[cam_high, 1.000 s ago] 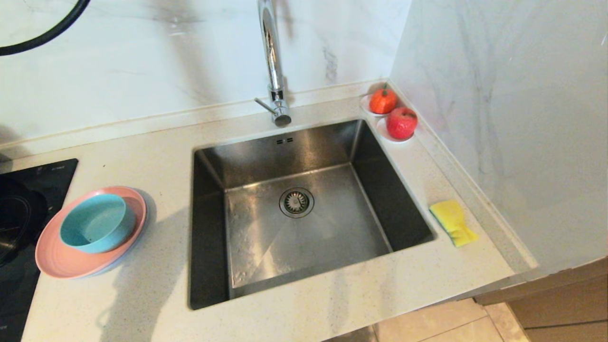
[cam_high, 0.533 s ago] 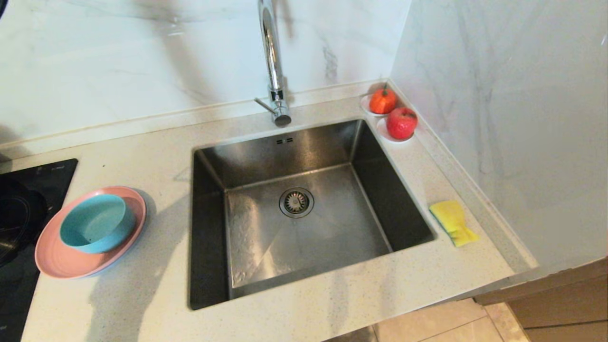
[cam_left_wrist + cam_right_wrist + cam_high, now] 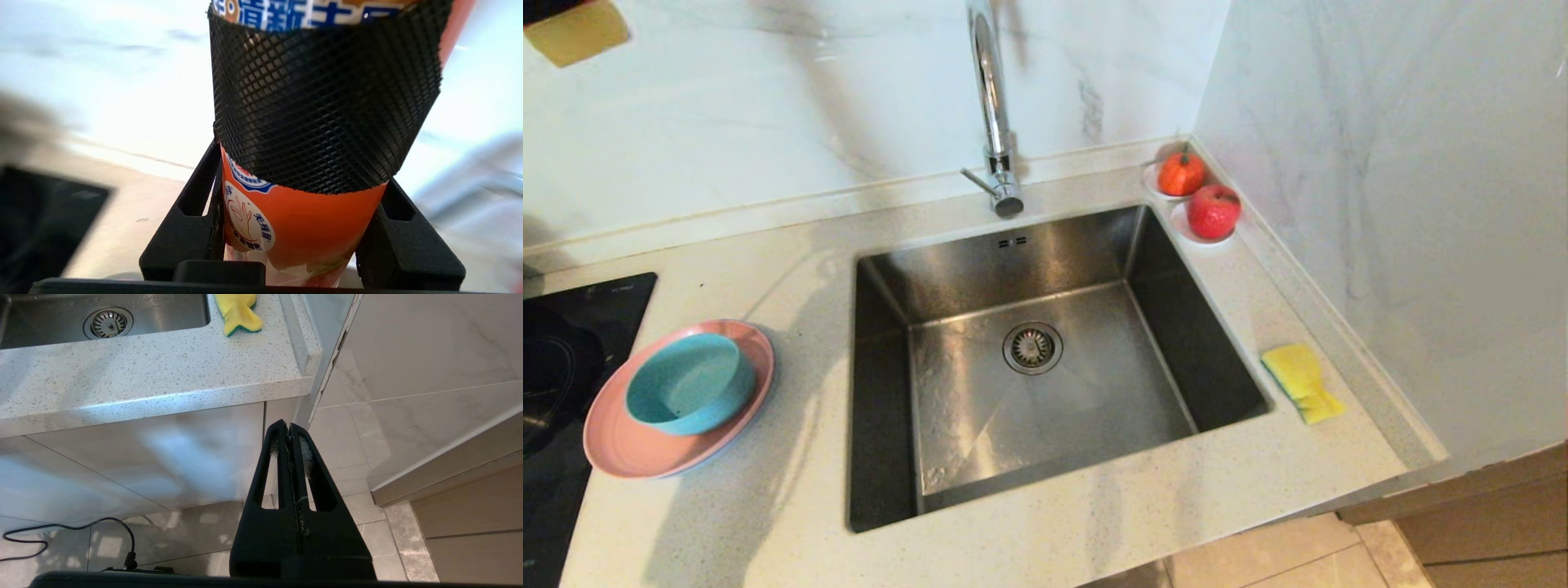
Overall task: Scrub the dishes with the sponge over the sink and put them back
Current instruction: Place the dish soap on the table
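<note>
Fingers of the left gripper clamp an orange printed detergent bottle; right gripper fingers pressed together, empty, below the speckled bench.

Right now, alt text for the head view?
A steel sink with a drain and chrome tap is set in a speckled counter. To its left a teal bowl sits on a pink plate; to its right lies a yellow sponge, with two red fruits on saucers behind.
</note>
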